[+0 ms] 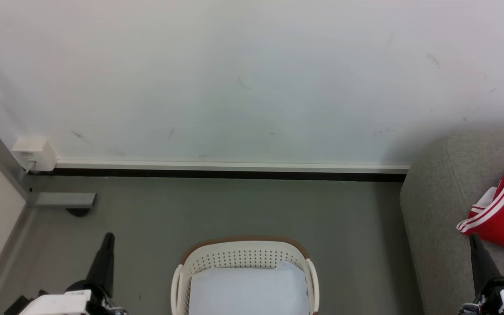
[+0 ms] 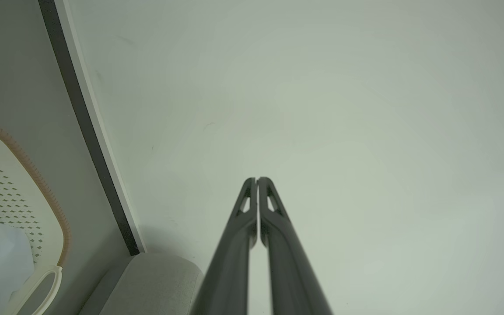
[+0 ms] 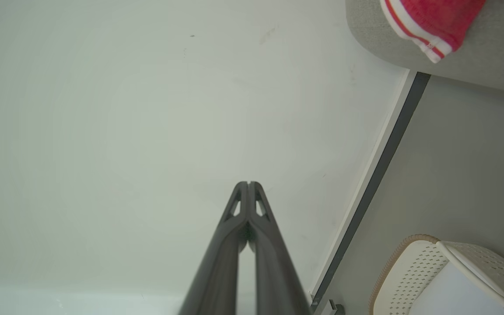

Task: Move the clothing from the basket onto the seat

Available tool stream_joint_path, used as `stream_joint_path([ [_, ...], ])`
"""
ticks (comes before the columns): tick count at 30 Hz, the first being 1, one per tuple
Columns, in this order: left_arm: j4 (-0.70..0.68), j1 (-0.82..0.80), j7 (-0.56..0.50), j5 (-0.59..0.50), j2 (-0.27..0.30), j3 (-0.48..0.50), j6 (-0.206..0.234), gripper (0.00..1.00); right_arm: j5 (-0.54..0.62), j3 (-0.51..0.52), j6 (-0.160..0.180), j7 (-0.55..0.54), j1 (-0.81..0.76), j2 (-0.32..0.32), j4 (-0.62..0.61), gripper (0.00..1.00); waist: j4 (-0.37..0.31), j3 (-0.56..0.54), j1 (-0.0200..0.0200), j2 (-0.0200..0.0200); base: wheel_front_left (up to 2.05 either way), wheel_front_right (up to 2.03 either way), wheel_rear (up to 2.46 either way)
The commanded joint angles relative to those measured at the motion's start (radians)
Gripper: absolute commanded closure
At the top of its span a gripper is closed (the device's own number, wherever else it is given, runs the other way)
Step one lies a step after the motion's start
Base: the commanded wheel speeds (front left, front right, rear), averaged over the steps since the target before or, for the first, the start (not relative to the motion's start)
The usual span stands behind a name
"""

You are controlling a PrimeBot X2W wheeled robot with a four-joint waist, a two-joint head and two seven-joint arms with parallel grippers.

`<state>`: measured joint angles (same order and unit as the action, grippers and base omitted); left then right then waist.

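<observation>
At the far left a small white wall box (image 1: pixel 35 153) sits at the skirting. Just right of it the left gripper (image 1: pixel 108 239) hangs above the floor (image 1: pixel 234 205), beside the basket and apart from it. In the left wrist view its two fingers are pressed together with nothing between them, aimed at the bare wall (image 2: pixel 322 109).

In the middle the basket (image 1: pixel 243 240) stands on the floor with a pale pad (image 1: pixel 247 288) lying inside. Its near part is cut off by the picture's lower edge, so I cannot tell whether a garment is left there.

At the right the clothing (image 1: pixel 503 205) lies bunched on the seat (image 1: pixel 435 205), well apart from the basket. The right gripper (image 1: pixel 474 239) stands just below it; the right wrist view has its fingers likewise closed on nothing.

By my judgement the task looks near done, and two things could go wrong. The clothing's striped end lies close to the seat's rounded edge, so a careless sweep of the right gripper could snag it and drag the garment to the floor. A blind reach into the basket could pinch the pad instead of clothing.
</observation>
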<state>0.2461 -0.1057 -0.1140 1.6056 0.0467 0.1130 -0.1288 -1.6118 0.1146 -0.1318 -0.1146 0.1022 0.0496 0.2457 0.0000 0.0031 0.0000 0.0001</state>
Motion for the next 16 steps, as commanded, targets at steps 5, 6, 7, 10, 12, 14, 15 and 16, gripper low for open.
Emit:
stream_joint_path([
  [5,-0.002,-0.006,-0.004,0.014,0.007,0.002,-0.004,1.00,-0.002,0.003,0.002,-0.003,0.011,0.001,-0.003,1.00,0.000,0.000,0.0000,-0.0001,0.00,0.00,0.00],
  [6,-0.002,-0.006,-0.004,0.014,0.007,0.002,-0.004,1.00,-0.002,0.003,0.002,-0.003,0.011,0.001,-0.003,1.00,0.000,0.000,0.0000,-0.0001,0.00,0.00,0.00],
  [7,-0.002,-0.006,-0.004,0.014,0.007,0.002,-0.004,1.00,-0.002,0.003,0.002,-0.003,0.011,0.001,-0.003,1.00,0.000,0.000,0.0000,-0.0001,0.00,0.00,0.00],
  [10,-0.002,-0.006,-0.004,0.014,0.007,0.002,-0.004,1.00,-0.002,0.003,0.002,-0.003,0.011,0.001,-0.003,1.00,0.000,0.000,0.0000,-0.0001,0.00,0.00,0.00],
  [12,-0.002,-0.006,-0.004,0.014,0.007,0.002,-0.004,1.00,-0.002,0.003,0.002,-0.003,0.011,0.001,-0.003,1.00,0.000,0.000,0.0000,-0.0001,0.00,0.00,0.00],
  [14,-0.002,-0.006,-0.004,0.014,0.007,0.002,-0.004,1.00,-0.002,0.003,0.002,-0.003,0.011,0.001,-0.003,1.00,0.000,0.000,0.0000,-0.0001,0.00,0.00,0.00],
  [15,-0.002,-0.006,-0.004,0.014,0.007,0.002,-0.004,1.00,-0.002,0.003,0.002,-0.003,0.011,0.001,-0.003,1.00,0.000,0.000,0.0000,-0.0001,0.00,0.00,0.00],
  [16,-0.002,-0.006,-0.004,0.014,0.007,0.002,-0.004,1.00,-0.002,0.003,0.002,-0.003,0.011,0.001,-0.003,1.00,0.000,0.000,0.0000,-0.0001,0.00,0.00,0.00],
])
